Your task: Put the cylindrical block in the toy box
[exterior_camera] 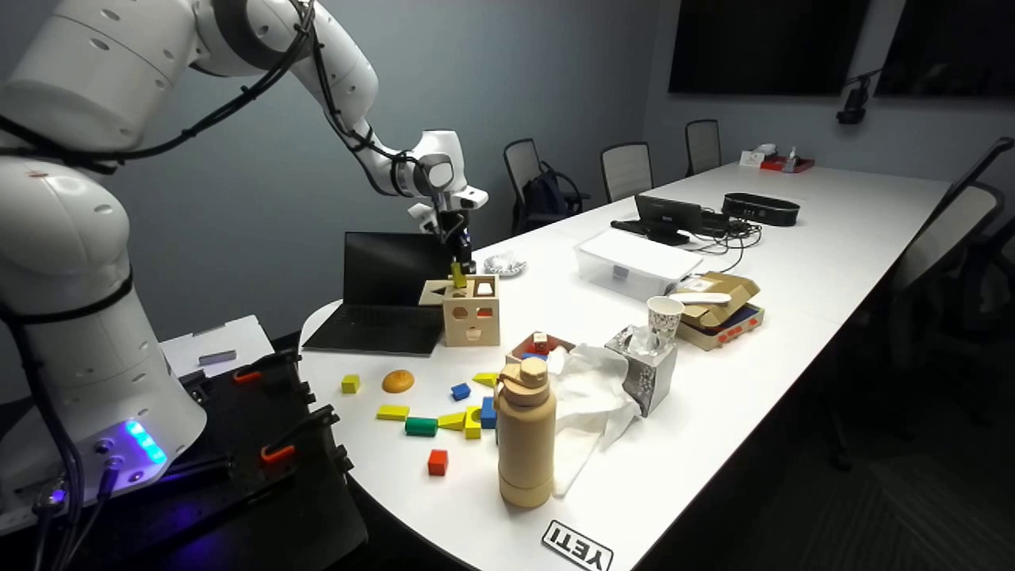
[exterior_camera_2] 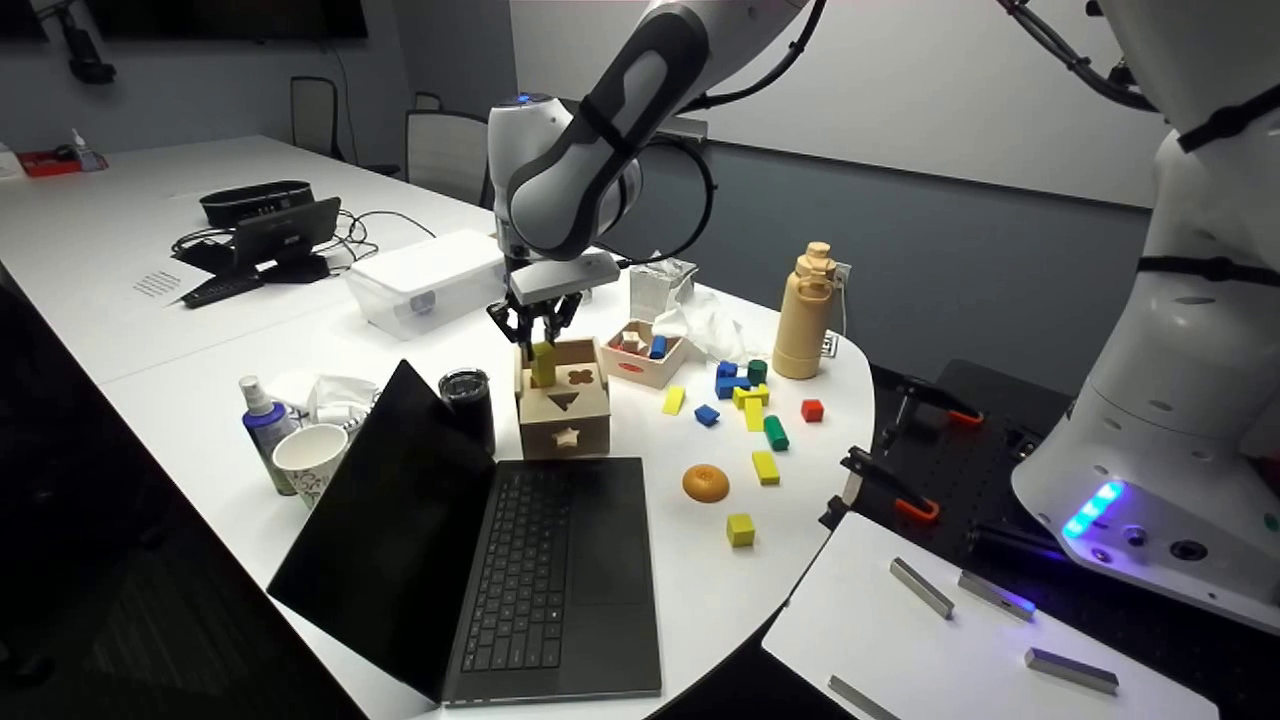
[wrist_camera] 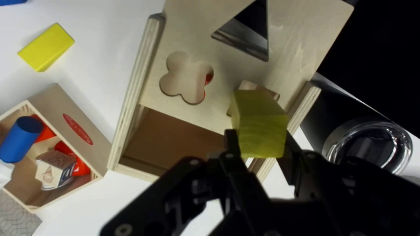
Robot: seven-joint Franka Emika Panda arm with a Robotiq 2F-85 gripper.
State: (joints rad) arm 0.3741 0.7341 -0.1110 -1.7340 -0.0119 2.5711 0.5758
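The gripper (wrist_camera: 261,142) is clenched on a yellow block (wrist_camera: 259,123), its fingers (wrist_camera: 232,144) against opposite sides, and holds it over the toy box (exterior_camera_2: 592,437), above the lid (wrist_camera: 295,42), which stands partway off. From the wrist, the block covers much of an angular hole (wrist_camera: 248,86); whether its lower end touches the lid or sits inside that hole, I cannot tell. Its sides look flat and its corners square — no cylinder, despite the task; a green cylinder (exterior_camera_2: 775,433) lies on the table (exterior_camera_2: 710,580). The yellow block is probably painted wood: light, stiff, hard to damage, a little slick. Holding it across flat sides near its upper end seems sound, leaving the lower end free to enter. The likeliest trouble is twisting in the grip if a corner catches, so it wants squaring up before any push — gently. The cylinder would be best taken across its middle, since it could roll.
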